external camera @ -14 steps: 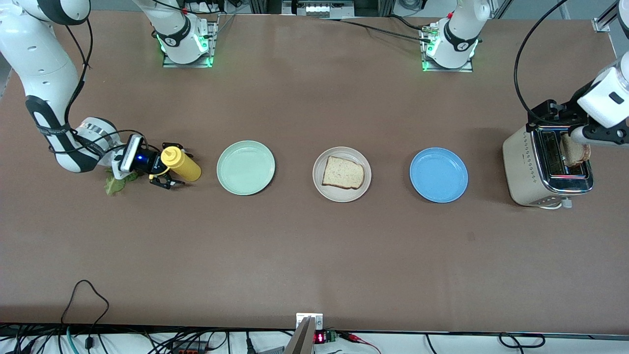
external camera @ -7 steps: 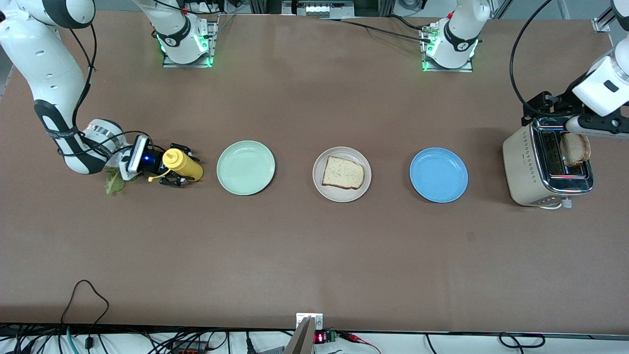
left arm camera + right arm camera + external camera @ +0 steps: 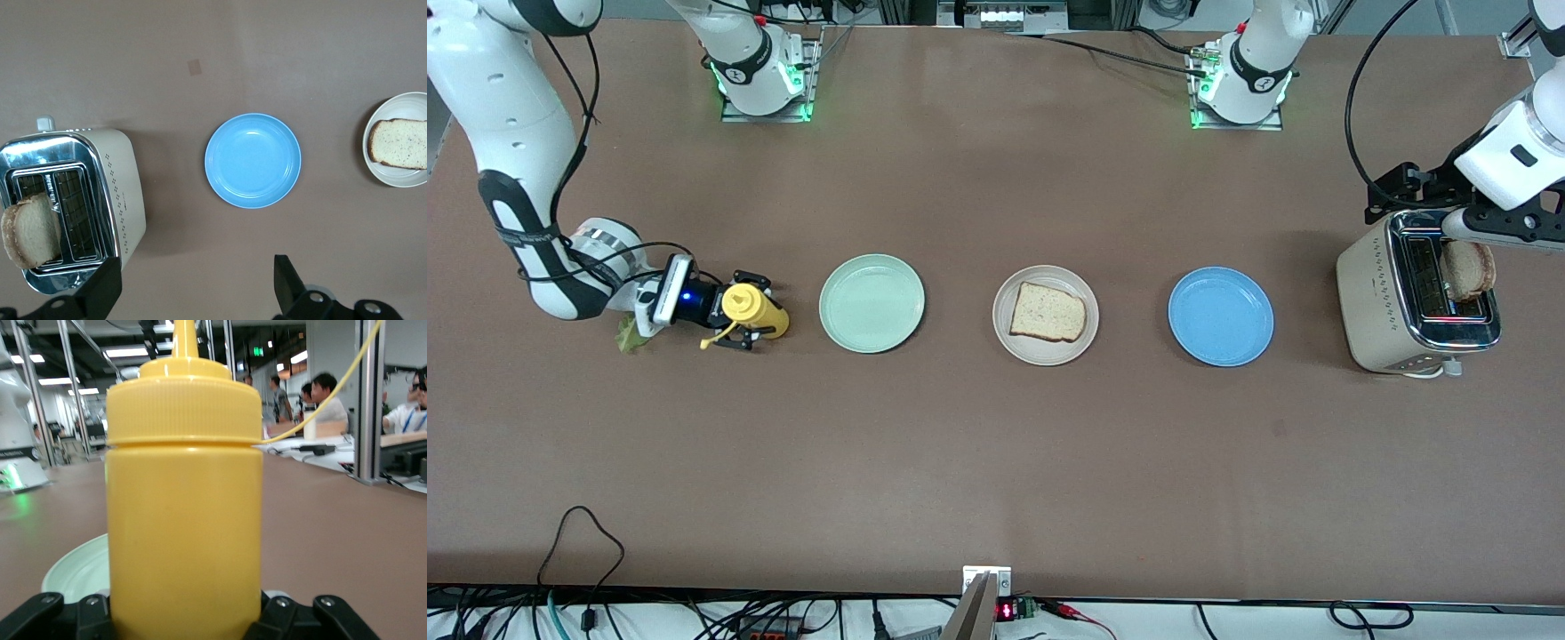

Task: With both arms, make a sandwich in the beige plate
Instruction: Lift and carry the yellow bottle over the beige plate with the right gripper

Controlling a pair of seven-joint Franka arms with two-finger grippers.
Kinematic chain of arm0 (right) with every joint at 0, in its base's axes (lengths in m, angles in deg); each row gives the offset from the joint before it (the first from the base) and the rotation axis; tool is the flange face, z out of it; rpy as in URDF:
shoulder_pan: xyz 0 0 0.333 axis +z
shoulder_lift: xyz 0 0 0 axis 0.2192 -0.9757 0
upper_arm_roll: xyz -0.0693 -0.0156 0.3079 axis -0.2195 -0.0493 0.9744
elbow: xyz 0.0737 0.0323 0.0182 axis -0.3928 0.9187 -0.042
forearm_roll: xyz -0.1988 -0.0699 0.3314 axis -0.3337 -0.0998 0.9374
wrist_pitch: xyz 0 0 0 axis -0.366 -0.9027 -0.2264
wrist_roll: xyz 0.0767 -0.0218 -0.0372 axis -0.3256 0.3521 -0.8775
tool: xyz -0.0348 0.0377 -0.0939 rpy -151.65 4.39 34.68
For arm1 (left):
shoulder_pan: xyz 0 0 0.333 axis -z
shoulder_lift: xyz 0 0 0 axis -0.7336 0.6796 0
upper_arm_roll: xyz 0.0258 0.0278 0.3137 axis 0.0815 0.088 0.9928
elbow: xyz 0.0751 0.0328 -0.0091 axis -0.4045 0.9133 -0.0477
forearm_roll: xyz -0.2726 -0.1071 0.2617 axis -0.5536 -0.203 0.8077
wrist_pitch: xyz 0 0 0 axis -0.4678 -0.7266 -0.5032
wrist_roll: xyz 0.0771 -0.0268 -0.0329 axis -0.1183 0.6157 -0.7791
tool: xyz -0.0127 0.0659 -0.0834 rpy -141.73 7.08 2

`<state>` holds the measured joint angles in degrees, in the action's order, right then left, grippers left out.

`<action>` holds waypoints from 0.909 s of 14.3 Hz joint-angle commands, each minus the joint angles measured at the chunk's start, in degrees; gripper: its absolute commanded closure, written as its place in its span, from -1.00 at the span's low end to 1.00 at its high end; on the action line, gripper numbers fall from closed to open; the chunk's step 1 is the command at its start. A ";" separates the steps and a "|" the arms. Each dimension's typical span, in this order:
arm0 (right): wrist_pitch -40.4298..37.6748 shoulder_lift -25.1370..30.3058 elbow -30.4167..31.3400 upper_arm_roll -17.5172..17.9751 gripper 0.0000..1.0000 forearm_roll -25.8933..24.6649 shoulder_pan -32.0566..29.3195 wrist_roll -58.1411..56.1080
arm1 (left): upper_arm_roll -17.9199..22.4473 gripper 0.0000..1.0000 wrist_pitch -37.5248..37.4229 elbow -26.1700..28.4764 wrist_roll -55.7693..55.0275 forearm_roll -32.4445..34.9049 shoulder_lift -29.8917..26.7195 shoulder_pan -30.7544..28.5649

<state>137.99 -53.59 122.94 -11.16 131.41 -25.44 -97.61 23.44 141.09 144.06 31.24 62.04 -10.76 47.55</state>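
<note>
At mid-left of the front view, the right gripper (image 3: 740, 322) clasps an upright yellow plastic squeeze bottle (image 3: 751, 308) beside a round mint-green plate (image 3: 871, 303). Centre frame, the round beige plate (image 3: 1046, 348) carries one pale bread slice (image 3: 1048, 313). Upper right, the left gripper (image 3: 193, 287) hangs spread wide over a cream toaster (image 3: 1371, 298) holding another slice (image 3: 1467, 269).

Even overhead light, soft shadows beside the plates — glare on the toaster (image 3: 1449, 311) chrome, blurred wrist-view background.
</note>
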 commanded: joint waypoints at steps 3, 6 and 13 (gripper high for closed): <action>14.64 12.45 1.07 -0.74 0.55 -3.24 7.84 14.77 | 0.71 -1.00 -1.63 -1.94 0.46 -1.01 1.06 0.08; 22.65 17.20 -0.07 -0.74 0.54 -7.28 13.02 24.80 | 0.71 -1.00 -1.45 -2.02 0.37 -0.74 1.06 0.08; 29.79 19.23 -11.48 -0.74 0.54 -33.44 23.22 52.47 | 0.71 -1.00 -1.98 -2.02 0.37 -0.48 1.06 -0.01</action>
<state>167.07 -34.43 115.49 -11.23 105.15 -5.32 -53.05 23.76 140.56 143.79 31.24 62.03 -10.39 47.45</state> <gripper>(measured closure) 0.533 0.000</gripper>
